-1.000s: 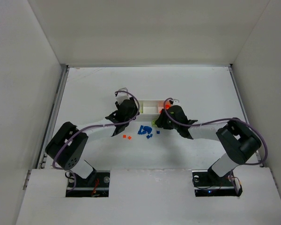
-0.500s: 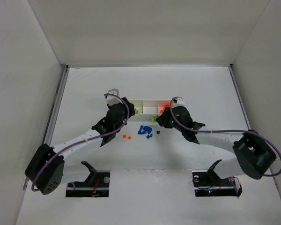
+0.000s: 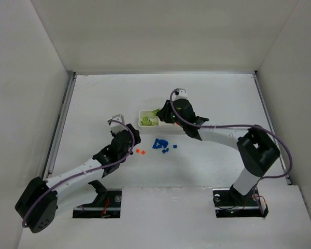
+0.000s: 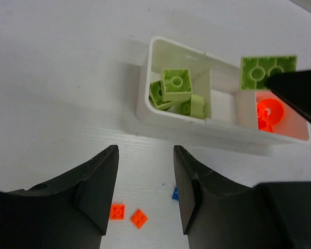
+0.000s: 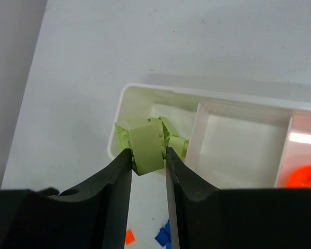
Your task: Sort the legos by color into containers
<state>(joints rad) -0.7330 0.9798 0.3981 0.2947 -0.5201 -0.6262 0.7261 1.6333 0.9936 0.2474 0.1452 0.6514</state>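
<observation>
The step in hand is a green drop-off. The right pincer [image 5: 147,154] is clamped on a lime green brick [image 5: 145,141] and hangs over the end of the tray [image 4: 197,128] that faces the left edge of the surface [image 3: 93,98]. That end compartment already holds several green bricks [image 4: 176,85] lying in a heap. The carried brick hangs over the compartment, so the next move, as I judge it, calls for parting the fingers so it falls among its own colour and not outside the rim. The middle compartment [image 4: 224,101] looks empty and is presumably meant for blue. The compartment at the other end holds orange pieces [image 4: 269,113]. The tray lies near the middle of the surface. Between it and the near edge lie two small orange bricks [image 4: 116,211] and a loose cluster of blue bricks [image 3: 159,143], none yet sorted. The left pincer [image 4: 145,153] stands apart, holding nothing, above the surface near the orange pair, a likely next pick.
</observation>
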